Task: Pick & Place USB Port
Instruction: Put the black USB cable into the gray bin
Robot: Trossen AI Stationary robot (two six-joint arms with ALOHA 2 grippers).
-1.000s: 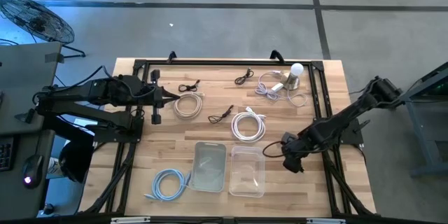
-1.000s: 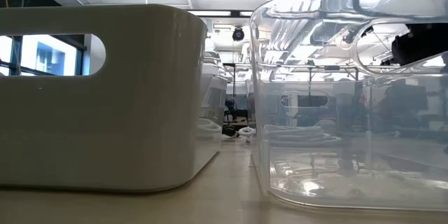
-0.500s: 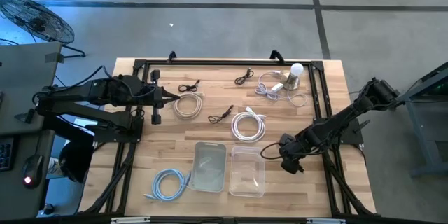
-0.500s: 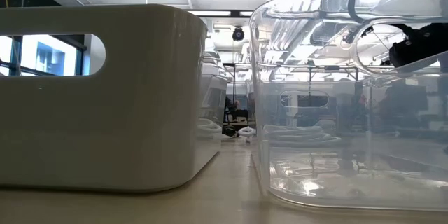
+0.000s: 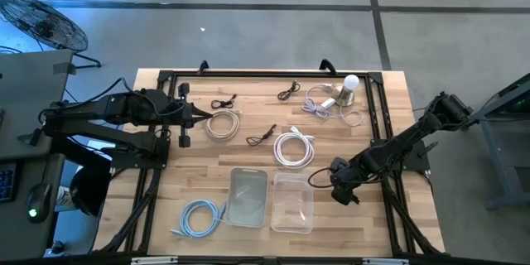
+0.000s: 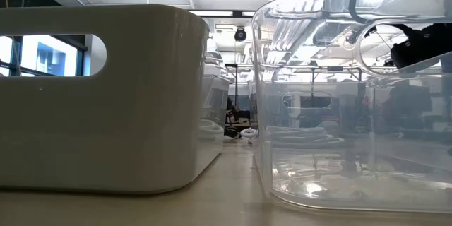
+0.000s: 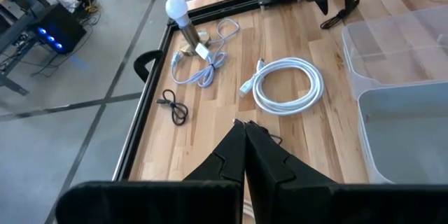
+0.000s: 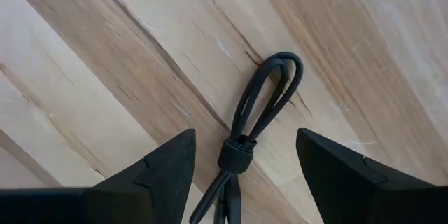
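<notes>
Right under the right gripper, a small black cable is seen lying on the wooden table, between the partly open fingers and not held. It is just beside the clear bin, which looks empty. The white bin next to it also looks empty. Since a second ago, the right gripper has hardly moved. The left gripper is kept shut on nothing, far across the table.

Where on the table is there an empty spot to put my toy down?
Bare wood lies along the front edge right of the clear plastic bin, and left of the coiled light-blue cable. The middle, around the white coiled cable and lamp, is crowded.
</notes>
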